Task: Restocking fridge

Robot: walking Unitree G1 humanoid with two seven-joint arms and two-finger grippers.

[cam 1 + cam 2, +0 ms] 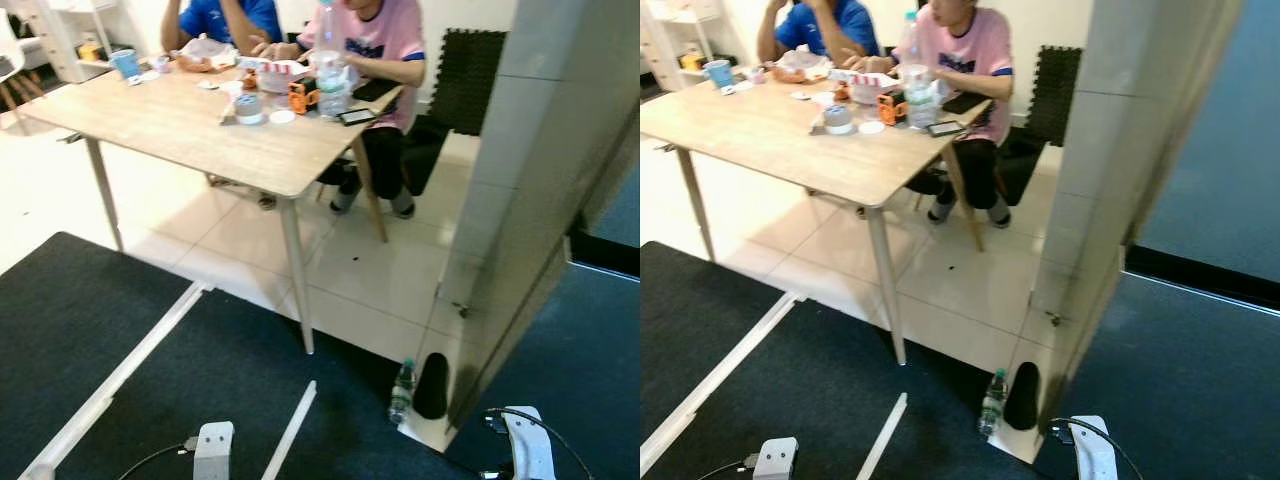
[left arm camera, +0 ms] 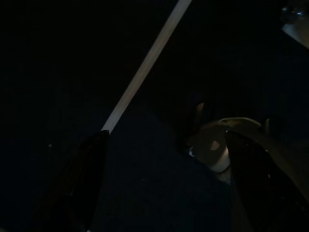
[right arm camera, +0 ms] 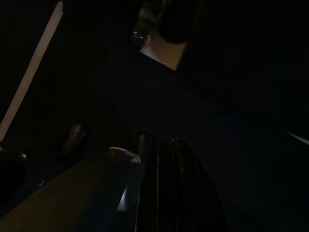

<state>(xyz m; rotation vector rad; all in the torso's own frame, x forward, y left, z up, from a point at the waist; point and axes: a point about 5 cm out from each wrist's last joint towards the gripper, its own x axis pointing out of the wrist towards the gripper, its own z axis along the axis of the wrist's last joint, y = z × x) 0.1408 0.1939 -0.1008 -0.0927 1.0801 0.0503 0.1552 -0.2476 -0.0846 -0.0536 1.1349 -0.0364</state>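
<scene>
A small clear bottle with a green cap (image 1: 402, 391) stands on the floor at the foot of a grey-white pillar (image 1: 540, 180), next to a black rounded object (image 1: 432, 385). The same bottle (image 3: 145, 24) appears dimly in the right wrist view. A larger clear bottle (image 1: 330, 75) stands on the wooden table (image 1: 180, 125). Both arms hang low: left arm (image 1: 213, 450), right arm (image 1: 528, 445). In the dark left wrist view my left gripper (image 2: 169, 188) is open over dark carpet, with nothing between its fingers. My right gripper's black finger (image 3: 178, 188) is visible over the carpet.
Two people sit at the table's far side, among cups, tape and food items. White floor strips (image 1: 120, 375) cross the dark carpet (image 1: 90, 310). A black foam mat (image 1: 470, 75) leans on the back wall. Pale tile lies under the table.
</scene>
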